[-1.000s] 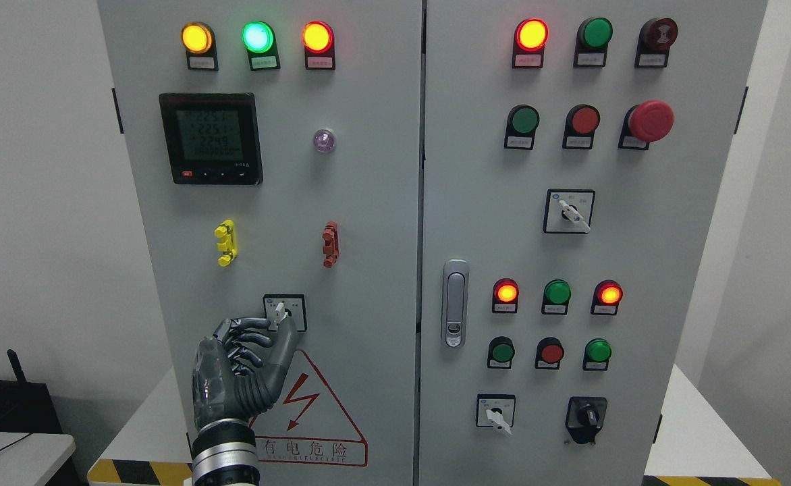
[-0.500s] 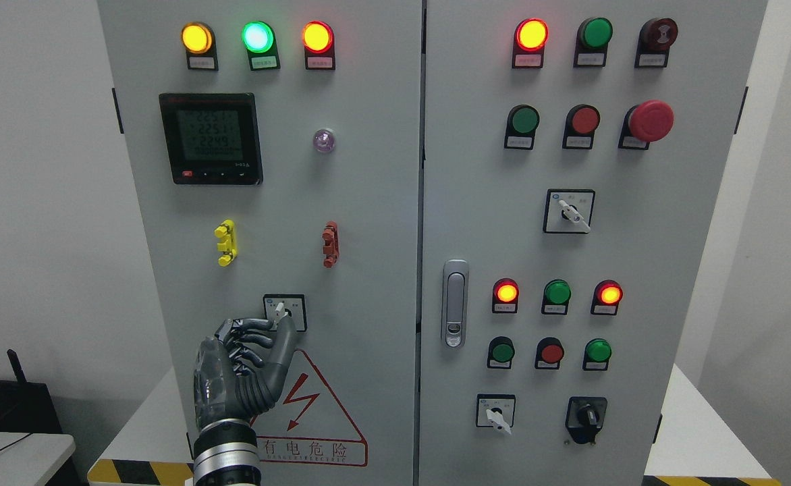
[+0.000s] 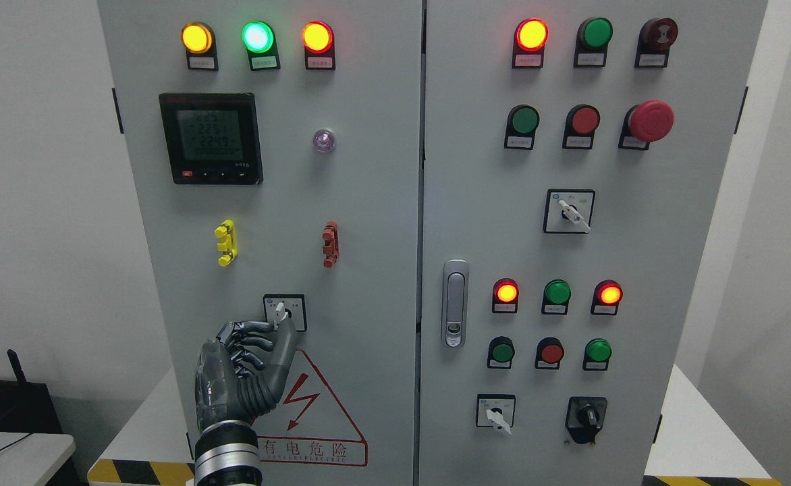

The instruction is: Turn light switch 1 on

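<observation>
Barely shifted, left hand [image 3: 243, 368] pinches rotary switch [image 3: 279, 312] lever just above the cabinet door's [image 3: 368, 223] warning sign (unturned, seemingly).

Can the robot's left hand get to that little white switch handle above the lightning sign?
Probably yes. The left hand is right below the white switch handle, its fingertips already at the handle, nothing between them.
</observation>
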### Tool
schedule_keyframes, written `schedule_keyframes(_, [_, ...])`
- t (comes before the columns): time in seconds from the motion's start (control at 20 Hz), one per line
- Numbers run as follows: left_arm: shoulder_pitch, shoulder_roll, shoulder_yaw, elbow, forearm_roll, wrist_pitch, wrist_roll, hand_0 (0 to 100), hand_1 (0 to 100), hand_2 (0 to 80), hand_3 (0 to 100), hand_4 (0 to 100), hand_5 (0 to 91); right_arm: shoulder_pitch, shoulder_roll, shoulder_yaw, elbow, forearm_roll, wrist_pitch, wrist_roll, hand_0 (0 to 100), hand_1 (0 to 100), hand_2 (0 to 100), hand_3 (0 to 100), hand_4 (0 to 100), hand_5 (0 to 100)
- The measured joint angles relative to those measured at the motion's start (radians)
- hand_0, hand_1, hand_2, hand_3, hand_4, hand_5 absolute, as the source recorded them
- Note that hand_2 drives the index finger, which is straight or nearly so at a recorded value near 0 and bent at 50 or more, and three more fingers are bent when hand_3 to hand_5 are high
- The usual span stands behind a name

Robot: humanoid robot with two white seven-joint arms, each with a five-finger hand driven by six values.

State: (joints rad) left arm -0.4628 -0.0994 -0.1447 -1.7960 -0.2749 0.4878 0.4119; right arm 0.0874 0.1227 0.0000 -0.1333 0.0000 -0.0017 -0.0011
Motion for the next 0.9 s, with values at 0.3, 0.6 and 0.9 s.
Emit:
schedule_keyframes(0.3, [-0.003, 0.0, -0.002, 0.0, 0.0, 0.009, 0.0, 24, 51, 48.9, 71, 84, 83.8, 0.0, 0.0, 0.0, 0.0, 0.0, 0.0, 0.0, 12, 39, 0, 0, 0, 0])
schedule_keyframes(0.6, [-0.009, -0.001, -0.005, 0.001, 0.0, 0.022, 0.0, 25, 50, 49.3, 71, 84, 84.1, 0.0, 0.0, 0.0, 0.0, 0.0, 0.0, 0.0, 12, 39, 0, 0, 0, 0])
schedule_keyframes(0.9, [-0.012, -0.001, -0.007, 0.0, 0.001, 0.031, 0.0, 26, 49, 49.9, 72, 85, 84.4, 0.0, 0.0, 0.0, 0.0, 0.0, 0.0, 0.0, 12, 39, 0, 0, 0, 0])
